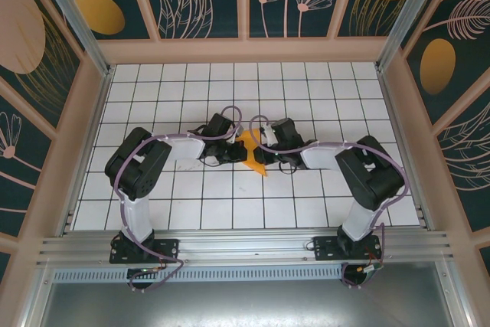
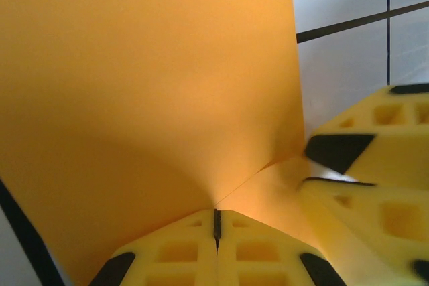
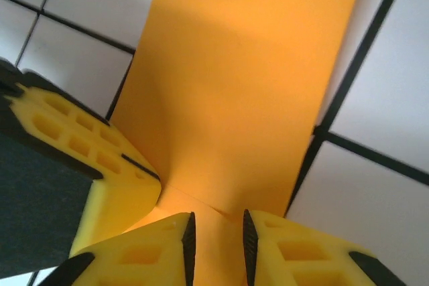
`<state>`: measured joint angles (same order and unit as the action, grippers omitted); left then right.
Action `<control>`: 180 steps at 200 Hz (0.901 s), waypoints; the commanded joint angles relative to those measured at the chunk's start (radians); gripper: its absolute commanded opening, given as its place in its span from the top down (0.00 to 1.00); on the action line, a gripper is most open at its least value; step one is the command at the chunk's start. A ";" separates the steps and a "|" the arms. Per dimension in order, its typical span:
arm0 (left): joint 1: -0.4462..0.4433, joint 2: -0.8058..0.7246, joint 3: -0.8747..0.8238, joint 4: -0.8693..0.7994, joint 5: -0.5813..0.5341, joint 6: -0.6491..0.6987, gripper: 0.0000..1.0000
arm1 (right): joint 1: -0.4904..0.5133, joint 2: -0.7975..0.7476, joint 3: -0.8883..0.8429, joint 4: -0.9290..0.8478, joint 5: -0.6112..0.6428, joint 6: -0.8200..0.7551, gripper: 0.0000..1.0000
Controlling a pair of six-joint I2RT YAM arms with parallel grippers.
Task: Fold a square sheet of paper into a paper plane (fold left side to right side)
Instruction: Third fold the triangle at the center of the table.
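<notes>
on the table (image 1: 321, 82), left claw (image 2: 216, 227) pinches paper (image 2: 147, 85), right claw (image 3: 218, 236) parted.

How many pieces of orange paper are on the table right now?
1. The orange paper is near the middle of the table, pinched in the left fingers. More could lie hidden under the left arm or right arm.

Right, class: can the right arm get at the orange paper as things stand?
Probably yes: the right gripper has its jaws parted around an edge of the orange paper, nothing between; the left gripper pinches it alongside.
</notes>
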<state>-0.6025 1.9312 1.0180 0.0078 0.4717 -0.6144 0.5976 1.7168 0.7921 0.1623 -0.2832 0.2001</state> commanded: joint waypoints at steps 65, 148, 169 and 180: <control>-0.006 0.057 -0.020 -0.035 -0.085 0.005 0.93 | 0.009 -0.179 -0.018 -0.225 -0.232 0.147 0.87; -0.007 0.051 -0.009 -0.048 -0.090 0.010 0.93 | 0.019 -0.046 0.037 -0.262 -0.240 0.185 0.95; -0.007 0.050 -0.009 -0.051 -0.092 0.012 0.93 | 0.017 -0.030 0.039 -0.275 -0.227 0.182 0.95; -0.008 0.050 -0.007 -0.052 -0.093 0.013 0.93 | 0.017 -0.028 0.040 -0.282 -0.217 0.182 0.95</control>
<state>-0.6044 1.9335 1.0195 0.0154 0.4667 -0.6140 0.6106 1.6737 0.8001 -0.0814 -0.5026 0.3737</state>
